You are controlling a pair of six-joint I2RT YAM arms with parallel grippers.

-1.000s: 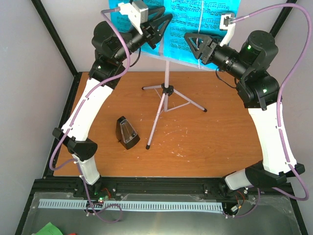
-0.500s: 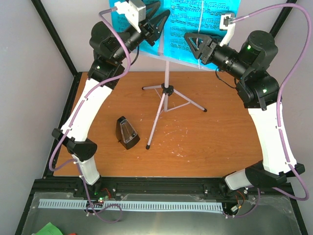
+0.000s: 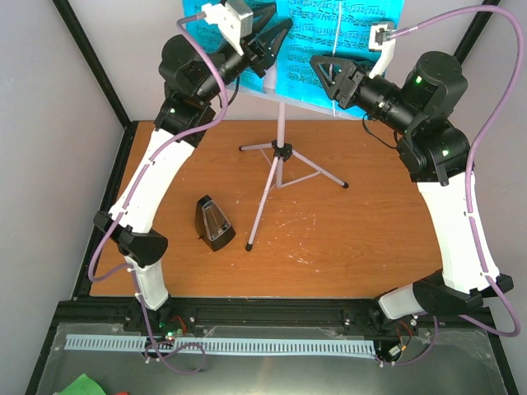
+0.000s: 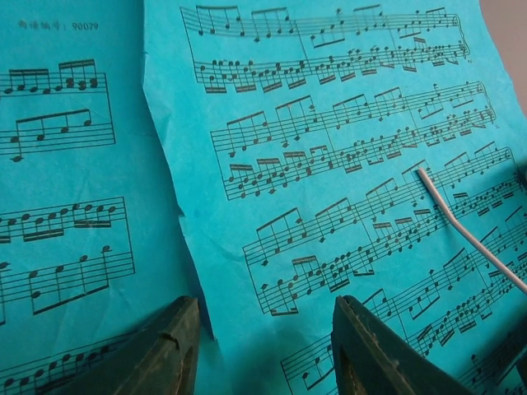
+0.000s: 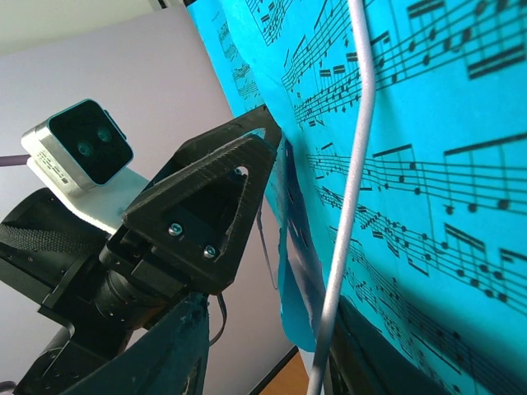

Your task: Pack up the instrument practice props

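The grey tripod music stand [image 3: 280,151] stands at the back of the table. Cyan sheet-music pages [image 3: 323,34] lean on its tray. The black metronome [image 3: 213,223] sits on the table to its front left. My left gripper [image 3: 278,25] is up at the pages' left part. In the left wrist view it [image 4: 263,333] is open, and the left edge of the front page [image 4: 329,164] runs down between its fingers. My right gripper [image 3: 320,76] is open at the pages' middle. The stand's grey wire page holder [image 5: 346,206] passes between its fingers [image 5: 174,354], close to the right one.
The stand's three legs [image 3: 313,171] spread over the orange tabletop [image 3: 362,239]. A black frame post [image 3: 90,62] rises at the back left. In the right wrist view the left gripper's finger [image 5: 206,206] and its camera [image 5: 76,148] hang close beside the pages.
My left arm has shifted a little to the right along the pages. The right arm stays in place, its jaws slightly narrower round the wire holder.
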